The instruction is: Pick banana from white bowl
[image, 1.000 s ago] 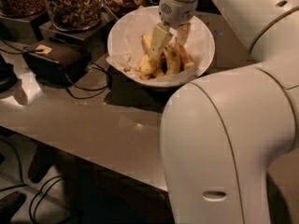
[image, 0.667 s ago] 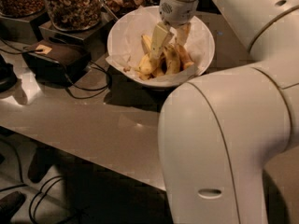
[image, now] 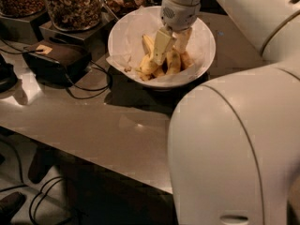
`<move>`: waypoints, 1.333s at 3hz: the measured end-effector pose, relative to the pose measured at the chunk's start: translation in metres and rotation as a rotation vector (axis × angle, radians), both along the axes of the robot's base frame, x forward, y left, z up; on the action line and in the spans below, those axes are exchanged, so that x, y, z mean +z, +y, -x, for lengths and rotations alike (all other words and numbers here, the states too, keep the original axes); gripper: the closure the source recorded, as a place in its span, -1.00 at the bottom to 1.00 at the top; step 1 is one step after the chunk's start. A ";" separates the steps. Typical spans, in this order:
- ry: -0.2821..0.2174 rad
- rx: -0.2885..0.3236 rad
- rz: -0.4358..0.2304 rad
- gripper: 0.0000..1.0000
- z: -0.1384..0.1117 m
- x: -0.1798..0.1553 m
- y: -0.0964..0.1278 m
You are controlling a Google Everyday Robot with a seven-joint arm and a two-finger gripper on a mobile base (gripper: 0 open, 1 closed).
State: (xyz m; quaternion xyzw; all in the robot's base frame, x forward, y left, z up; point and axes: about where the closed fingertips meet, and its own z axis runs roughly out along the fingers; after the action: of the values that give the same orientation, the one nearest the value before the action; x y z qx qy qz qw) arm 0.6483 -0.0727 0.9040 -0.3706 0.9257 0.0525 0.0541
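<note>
The white bowl (image: 204, 37) stands on the counter, lined with crumpled white paper. Several bananas lie in it. A yellow banana (image: 148, 65) lies at the left of the pile, and an orange-tinted one (image: 186, 58) lies at the right. My gripper (image: 172, 43) reaches down into the bowl from above. Its fingers are apart, and their tips are just above the middle of the pile. One finger (image: 161, 46) covers part of the yellow bananas. Nothing is visibly clamped between the fingers.
Glass jars of nuts (image: 75, 3) stand behind the bowl at the left. A black box (image: 54, 57) with cables lies left of the bowl. My own arm's white body (image: 234, 149) fills the right foreground. The counter's front edge (image: 93, 165) runs diagonally below.
The gripper stays in the bowl at nearly the same spot. The arm's body in the foreground has shifted slightly.
</note>
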 end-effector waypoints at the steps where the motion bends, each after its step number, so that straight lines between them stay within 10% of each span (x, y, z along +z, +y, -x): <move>1: 0.009 0.007 0.007 -0.18 0.009 -0.002 0.000; 4: 0.020 -0.043 0.011 1.00 0.007 -0.011 -0.011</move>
State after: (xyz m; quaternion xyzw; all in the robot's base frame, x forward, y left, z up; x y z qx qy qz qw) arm 0.6414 -0.0833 0.8926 -0.3505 0.9342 0.0498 0.0440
